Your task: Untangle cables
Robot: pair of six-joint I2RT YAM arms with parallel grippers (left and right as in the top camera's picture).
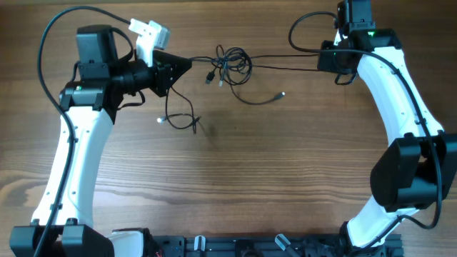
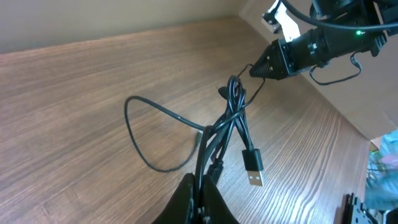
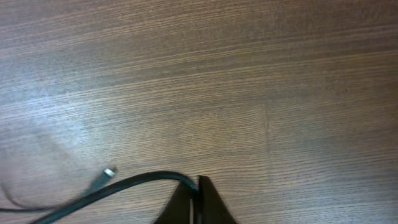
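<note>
Thin black cables (image 1: 232,64) hang knotted over the table's far middle, with loose ends and small plugs trailing toward the front. My left gripper (image 1: 187,63) is shut on one cable strand left of the knot. In the left wrist view the fingers (image 2: 200,186) pinch the strand, with the knot (image 2: 233,102) and a USB plug (image 2: 254,167) beyond. My right gripper (image 1: 321,61) is shut on a cable stretched taut rightward from the knot. The right wrist view shows that cable (image 3: 124,185) bending into the closed fingers (image 3: 198,190).
A loose cable loop with a plug (image 1: 178,120) lies below the left gripper. Another plug end (image 1: 280,95) lies right of the knot. A small plug (image 3: 109,172) shows in the right wrist view. The arm bases stand at the table's front.
</note>
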